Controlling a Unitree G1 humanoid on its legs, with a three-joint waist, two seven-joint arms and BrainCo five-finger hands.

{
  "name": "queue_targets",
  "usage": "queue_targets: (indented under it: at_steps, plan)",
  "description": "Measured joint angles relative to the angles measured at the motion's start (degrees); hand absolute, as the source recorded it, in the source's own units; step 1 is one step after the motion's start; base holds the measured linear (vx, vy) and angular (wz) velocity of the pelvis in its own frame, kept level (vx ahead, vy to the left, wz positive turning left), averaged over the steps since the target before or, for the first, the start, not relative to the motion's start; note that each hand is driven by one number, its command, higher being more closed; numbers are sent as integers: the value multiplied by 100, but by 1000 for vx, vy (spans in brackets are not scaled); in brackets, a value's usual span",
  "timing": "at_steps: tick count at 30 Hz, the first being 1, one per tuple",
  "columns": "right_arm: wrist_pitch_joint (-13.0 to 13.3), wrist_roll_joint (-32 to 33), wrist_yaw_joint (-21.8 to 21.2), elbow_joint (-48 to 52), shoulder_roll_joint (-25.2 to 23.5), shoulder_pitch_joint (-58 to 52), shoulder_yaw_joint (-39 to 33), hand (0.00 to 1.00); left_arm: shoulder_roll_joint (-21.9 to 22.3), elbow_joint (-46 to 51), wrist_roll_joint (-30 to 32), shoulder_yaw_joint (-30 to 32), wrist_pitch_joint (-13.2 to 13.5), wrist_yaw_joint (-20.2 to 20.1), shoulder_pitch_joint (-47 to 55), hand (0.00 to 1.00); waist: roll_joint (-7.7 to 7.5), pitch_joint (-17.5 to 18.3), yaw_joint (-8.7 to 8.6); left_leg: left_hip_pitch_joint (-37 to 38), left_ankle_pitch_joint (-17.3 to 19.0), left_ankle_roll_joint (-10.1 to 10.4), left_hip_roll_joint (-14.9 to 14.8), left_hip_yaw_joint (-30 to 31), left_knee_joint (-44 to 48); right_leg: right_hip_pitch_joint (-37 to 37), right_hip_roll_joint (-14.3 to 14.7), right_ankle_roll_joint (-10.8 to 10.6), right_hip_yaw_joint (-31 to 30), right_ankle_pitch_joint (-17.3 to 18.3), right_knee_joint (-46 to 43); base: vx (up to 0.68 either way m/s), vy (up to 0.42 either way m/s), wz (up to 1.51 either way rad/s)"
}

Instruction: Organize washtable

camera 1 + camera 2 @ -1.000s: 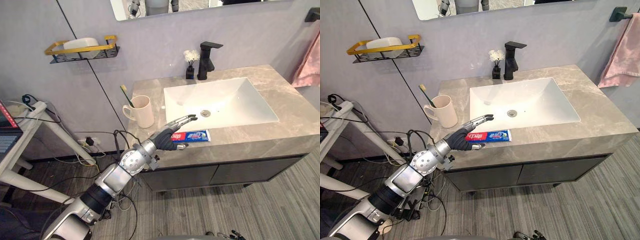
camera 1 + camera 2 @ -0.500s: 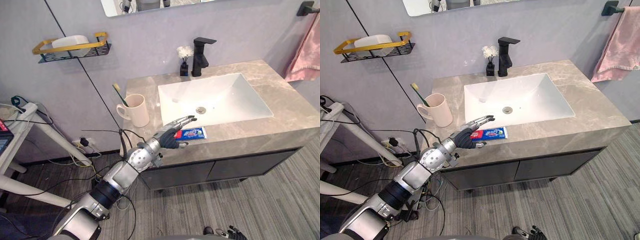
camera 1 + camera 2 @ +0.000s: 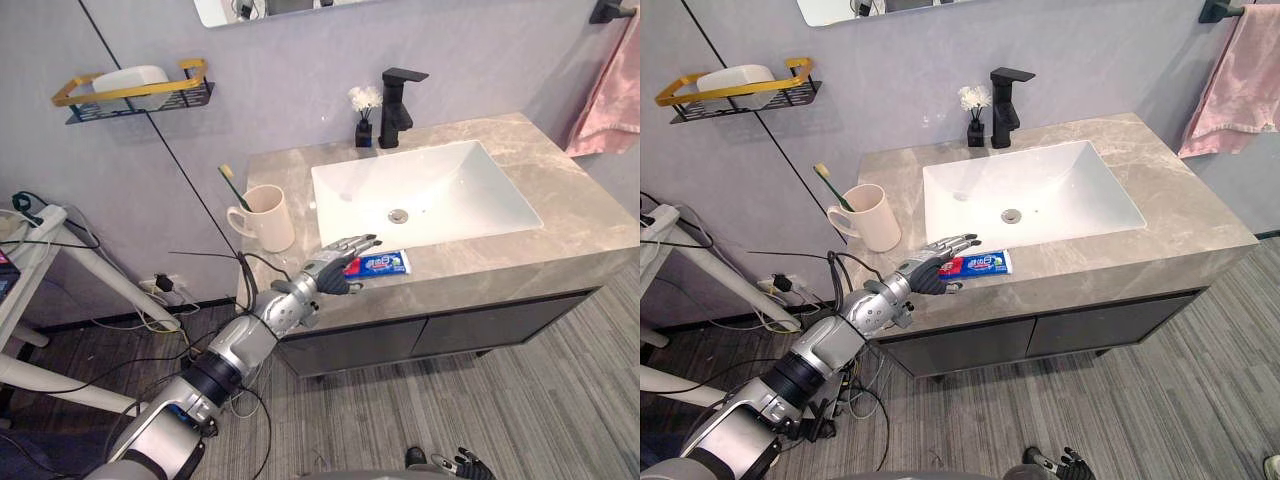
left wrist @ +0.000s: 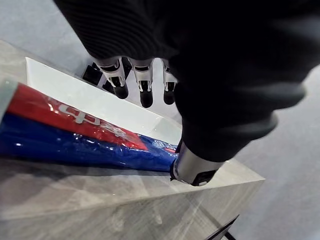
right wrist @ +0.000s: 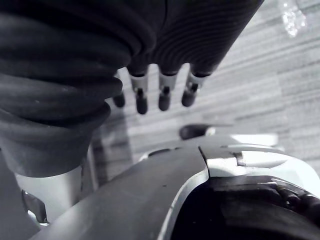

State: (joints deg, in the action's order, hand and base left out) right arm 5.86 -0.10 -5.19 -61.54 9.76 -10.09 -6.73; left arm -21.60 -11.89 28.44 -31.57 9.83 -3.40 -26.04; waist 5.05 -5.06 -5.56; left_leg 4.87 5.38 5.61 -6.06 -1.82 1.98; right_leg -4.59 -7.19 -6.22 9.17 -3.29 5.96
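Note:
A red and blue toothpaste tube (image 3: 385, 264) lies flat on the marble washtable (image 3: 560, 225), at the front edge just before the white sink (image 3: 430, 190). My left hand (image 3: 335, 265) reaches over the tube's left end. Its fingers (image 4: 145, 90) stretch straight above the tube (image 4: 75, 140), and the thumb (image 4: 192, 170) rests at the tube's near side, not curled round it. A cream cup (image 3: 268, 215) with a toothbrush stands at the counter's left. My right hand (image 5: 164, 95) hangs over the floor with relaxed fingers and holds nothing.
A black tap (image 3: 397, 92) and a small dark vase of white flowers (image 3: 364, 118) stand behind the sink. A gold-railed wall shelf (image 3: 130, 88) carries a white soap. A pink towel (image 3: 605, 100) hangs at the right.
The camera has shifted, so the whole scene sits higher and further left. My left hand stays over the tube's left end and has dropped slightly closer to it.

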Motion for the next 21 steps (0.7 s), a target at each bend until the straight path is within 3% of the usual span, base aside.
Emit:
queue_targets:
  at_steps: [21]
  plan:
    - [-2,-31,2,-11,-10,78,4,0,248,-571,365,154,-77,268,-18,0,-34,-35,3,-6,0,1,1,3,0,3,-2,-5,12,-6,0,0,0,0]
